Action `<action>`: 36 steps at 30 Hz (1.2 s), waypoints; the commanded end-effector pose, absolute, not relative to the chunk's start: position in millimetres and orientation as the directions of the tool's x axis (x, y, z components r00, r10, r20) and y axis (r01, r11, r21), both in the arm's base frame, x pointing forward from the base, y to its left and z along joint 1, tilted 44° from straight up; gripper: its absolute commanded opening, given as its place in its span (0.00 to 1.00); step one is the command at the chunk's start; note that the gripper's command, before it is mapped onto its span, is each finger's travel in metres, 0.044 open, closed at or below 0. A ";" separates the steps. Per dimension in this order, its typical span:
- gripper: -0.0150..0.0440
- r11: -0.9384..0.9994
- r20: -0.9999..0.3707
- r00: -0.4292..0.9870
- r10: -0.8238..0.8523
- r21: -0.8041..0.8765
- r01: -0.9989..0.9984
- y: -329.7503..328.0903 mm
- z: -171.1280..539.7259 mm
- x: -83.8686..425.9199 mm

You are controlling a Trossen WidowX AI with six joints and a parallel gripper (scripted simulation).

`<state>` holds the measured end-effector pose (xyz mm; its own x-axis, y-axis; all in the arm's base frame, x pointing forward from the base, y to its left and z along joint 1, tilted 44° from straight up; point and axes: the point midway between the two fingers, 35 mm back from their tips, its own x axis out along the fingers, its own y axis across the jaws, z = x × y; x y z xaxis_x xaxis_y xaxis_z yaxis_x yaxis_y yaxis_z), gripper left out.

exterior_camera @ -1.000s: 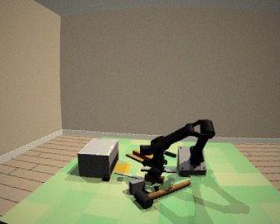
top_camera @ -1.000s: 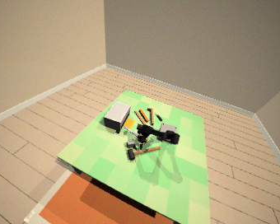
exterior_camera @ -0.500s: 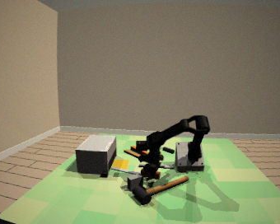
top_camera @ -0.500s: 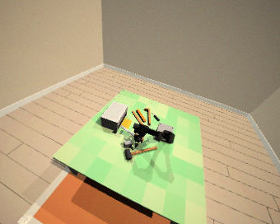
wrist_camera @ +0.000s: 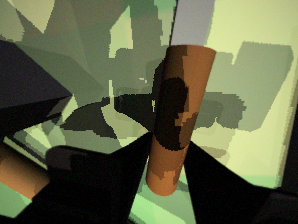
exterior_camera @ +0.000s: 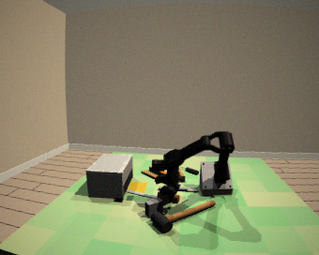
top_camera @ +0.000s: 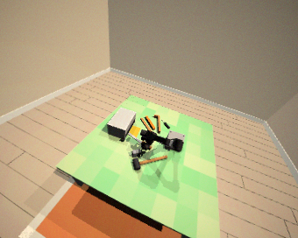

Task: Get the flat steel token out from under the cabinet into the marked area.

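The grey cabinet (top_camera: 122, 119) (exterior_camera: 107, 180) stands at the left of the table. The yellow marked area (top_camera: 134, 130) (exterior_camera: 138, 187) lies in front of it. My gripper (top_camera: 146, 145) (exterior_camera: 171, 195) (wrist_camera: 167, 138) is low over the table, shut on the wooden handle (wrist_camera: 187, 100) of a tool. Its flat grey blade (exterior_camera: 141, 193) (wrist_camera: 194, 22) runs from the handle toward the cabinet, beside the yellow area; whether its tip is under the cabinet I cannot tell. The steel token cannot be made out in any view.
A hammer (top_camera: 153, 160) (exterior_camera: 191, 212) (wrist_camera: 17, 172) with a wooden handle lies on the near side of my gripper, its head close by. Orange bars (top_camera: 150, 122) and a small black object (top_camera: 166, 125) (exterior_camera: 191, 171) lie beyond the gripper. The arm's base (exterior_camera: 210, 183) stands at right.
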<state>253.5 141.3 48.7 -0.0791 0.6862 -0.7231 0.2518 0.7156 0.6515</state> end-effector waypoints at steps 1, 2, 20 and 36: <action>0.25 0.715 -0.722 -0.078 0.688 0.655 0.246 141.1 48.3 259.2; 0.25 0.715 -0.722 -0.078 0.688 0.655 0.246 140.9 48.0 260.3; 0.25 0.715 -0.722 -0.078 0.688 0.654 0.248 137.4 42.6 281.4; 0.25 0.715 -0.722 -0.077 0.688 0.654 0.247 134.4 37.8 300.2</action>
